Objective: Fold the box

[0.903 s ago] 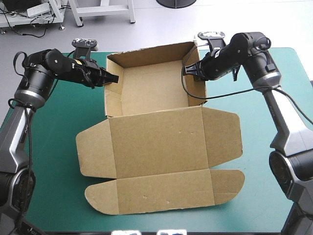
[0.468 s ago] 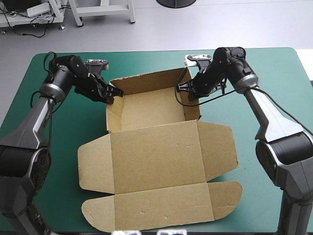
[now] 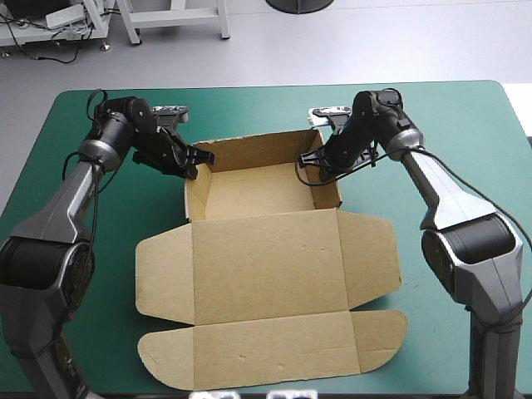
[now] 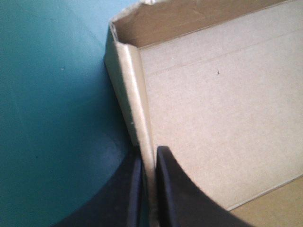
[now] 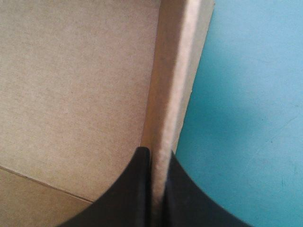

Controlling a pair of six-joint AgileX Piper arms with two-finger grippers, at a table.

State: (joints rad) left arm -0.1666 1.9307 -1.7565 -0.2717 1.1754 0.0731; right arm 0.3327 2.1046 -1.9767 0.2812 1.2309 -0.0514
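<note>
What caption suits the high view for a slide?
Left end effector and right end effector pinch opposite walls of the brown box, lid flat on the teal-green table.

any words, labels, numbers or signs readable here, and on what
None can be read.
The box is plain brown board, inside and on its flat lid.
The teal-green cover bears no marks.
The left gripper and right gripper, each shut on a side wall, show no lettering.

Bright, even light from above; my left pincer (image 4: 148, 156) throws a soft shadow on the desk (image 4: 47, 118) beside the box (image 4: 213, 94)
</note>
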